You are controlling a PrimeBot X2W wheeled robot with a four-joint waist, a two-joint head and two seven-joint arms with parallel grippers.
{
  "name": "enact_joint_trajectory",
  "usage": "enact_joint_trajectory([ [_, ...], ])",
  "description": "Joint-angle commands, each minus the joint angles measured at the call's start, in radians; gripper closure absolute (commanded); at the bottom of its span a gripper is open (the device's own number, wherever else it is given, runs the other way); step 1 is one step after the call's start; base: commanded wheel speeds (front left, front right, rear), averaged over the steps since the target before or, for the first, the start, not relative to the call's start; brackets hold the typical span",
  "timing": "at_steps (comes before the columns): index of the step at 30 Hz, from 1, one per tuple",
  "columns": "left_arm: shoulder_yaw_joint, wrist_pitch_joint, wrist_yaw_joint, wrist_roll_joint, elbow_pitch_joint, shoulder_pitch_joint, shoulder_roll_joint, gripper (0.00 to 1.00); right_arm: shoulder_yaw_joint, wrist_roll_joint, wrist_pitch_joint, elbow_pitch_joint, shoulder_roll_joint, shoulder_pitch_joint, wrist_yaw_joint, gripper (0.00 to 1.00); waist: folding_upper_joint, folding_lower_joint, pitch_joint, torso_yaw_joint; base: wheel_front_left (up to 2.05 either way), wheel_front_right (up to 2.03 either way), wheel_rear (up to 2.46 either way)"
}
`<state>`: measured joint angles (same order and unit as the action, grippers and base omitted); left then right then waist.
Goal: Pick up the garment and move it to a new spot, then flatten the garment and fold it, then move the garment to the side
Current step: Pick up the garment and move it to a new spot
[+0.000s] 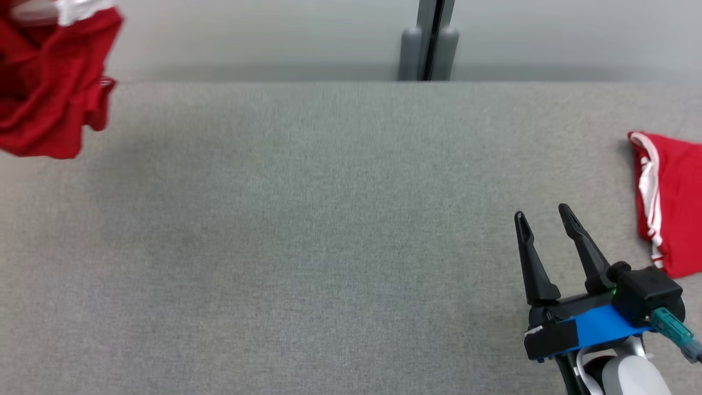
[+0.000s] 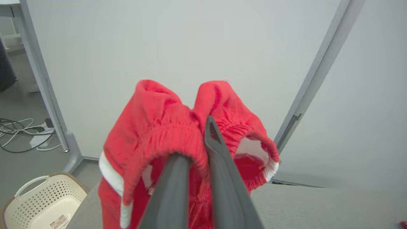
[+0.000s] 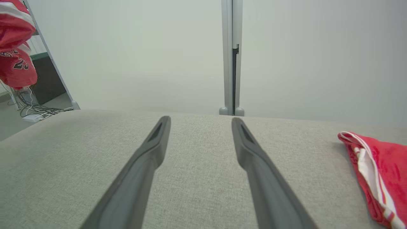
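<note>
Left claw: found clamped on the crumpled red fabric garment with white trim. The gathered elastic band is pinched between the two dark fingers, one fingertip being exposed and the other covered by cloth. The garment is draped over the fingers and hangs below them. In the head view it is seen at the far left corner of the grey cloth-covered tabletop, well apart from the right claw. From the right wrist it is seen up and to the left of that claw's fingers, with dark printed numerals noted.

Right claw: fingers spread wide apart, nothing held between them, bare tabletop seen beneath.

A folded red fabric piece with white stripes lies flat on the tabletop, just to the right of the right claw and not touched by it.

A cream perforated plastic basket is noted on the floor, below and left of the left claw. A grey upright post is observed beyond the tabletop's far edge, against the pale partition.
</note>
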<state>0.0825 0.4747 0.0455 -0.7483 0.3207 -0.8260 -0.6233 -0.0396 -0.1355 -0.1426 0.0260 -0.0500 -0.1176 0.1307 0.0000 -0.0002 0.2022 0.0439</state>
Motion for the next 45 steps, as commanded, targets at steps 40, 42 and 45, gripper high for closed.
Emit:
enact_joint_trajectory([
  [40,0.521,-0.268,0.067,0.121,0.182,0.225,0.416,0.0,0.001,-0.045,-0.023,0.004,-0.001,-0.008,0.0,0.0,0.0,0.0002,-0.024,-0.246,0.0,0.0,0.0],
  [42,0.511,-0.333,0.071,0.115,0.186,0.241,0.423,0.0,0.009,-0.043,-0.019,0.003,-0.001,0.001,0.0,0.0,0.0,0.0002,-0.038,-0.223,0.0,0.0,0.0],
  [45,0.489,-0.429,0.065,0.104,0.183,0.276,0.432,0.0,0.017,-0.037,-0.011,-0.002,-0.001,0.015,0.0,0.0,0.0,0.0002,-0.063,-0.187,0.0,0.0,0.0],
])
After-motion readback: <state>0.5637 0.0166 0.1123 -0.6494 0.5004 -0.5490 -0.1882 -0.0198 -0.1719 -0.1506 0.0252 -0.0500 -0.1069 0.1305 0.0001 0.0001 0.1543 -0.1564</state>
